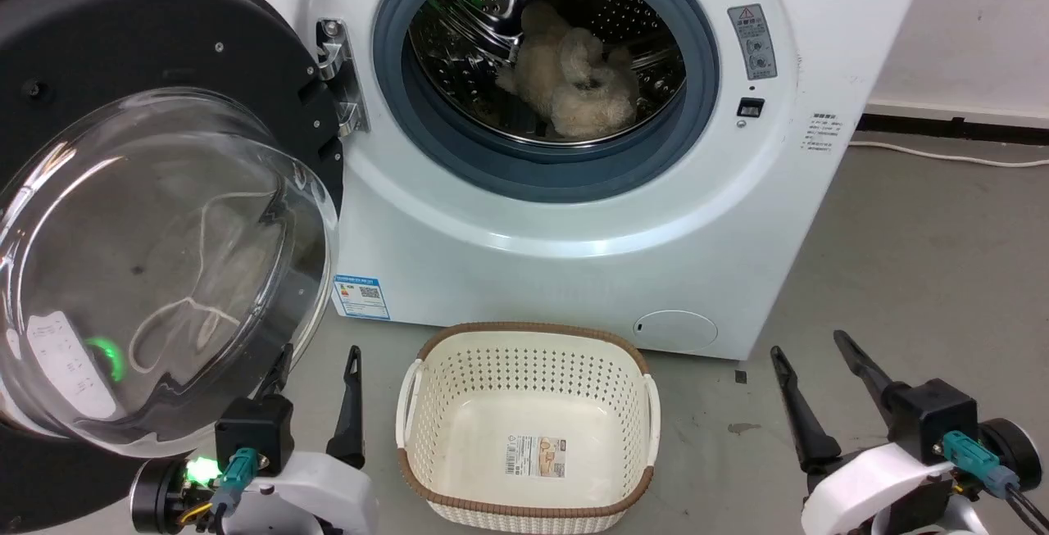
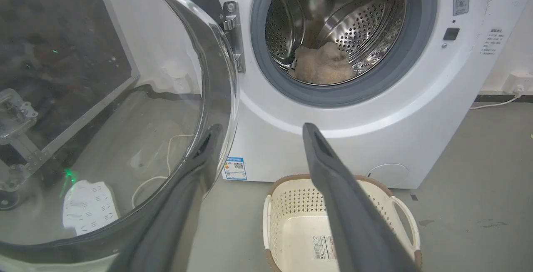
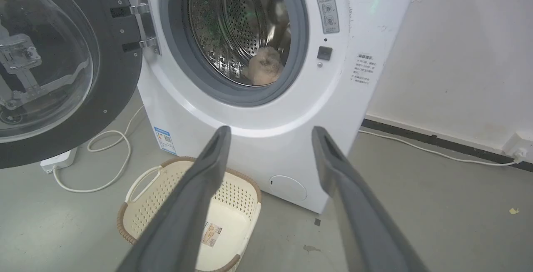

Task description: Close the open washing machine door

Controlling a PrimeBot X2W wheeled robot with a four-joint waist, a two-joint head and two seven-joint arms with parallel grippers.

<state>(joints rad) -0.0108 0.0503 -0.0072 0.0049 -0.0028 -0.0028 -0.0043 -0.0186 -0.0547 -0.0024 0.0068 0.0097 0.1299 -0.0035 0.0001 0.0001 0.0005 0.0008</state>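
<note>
The door (image 1: 164,232) stood swung wide open on the left of the washer (image 1: 574,256), hanging from the hinge (image 1: 340,76), its inner face and bulging glass bowl turned toward the robot. The drum (image 1: 483,19) lay open behind its grey ring (image 1: 705,109), and a fluffy beige toy (image 1: 574,80) rested at the drum's bottom.

The left claw (image 1: 320,355) sat low, just beside the door's lower right edge, its fingers spread and holding nothing. In the left wrist view one finger (image 2: 200,159) overlapped the rim of the glass bowl; whether it touched the glass could not be told. The other finger (image 2: 333,180) pointed toward the washer's front, clear of the door.

The right claw (image 1: 807,342) hovered at the lower right, well apart from the door, fingers likewise spread and empty, aimed at the washer's lower right corner.

A cream basket (image 1: 524,337) with a brown rim stood on the floor (image 1: 901,273) just before the washer, between the two claws. A white cable (image 1: 942,156) ran along the floor by the wall.
</note>
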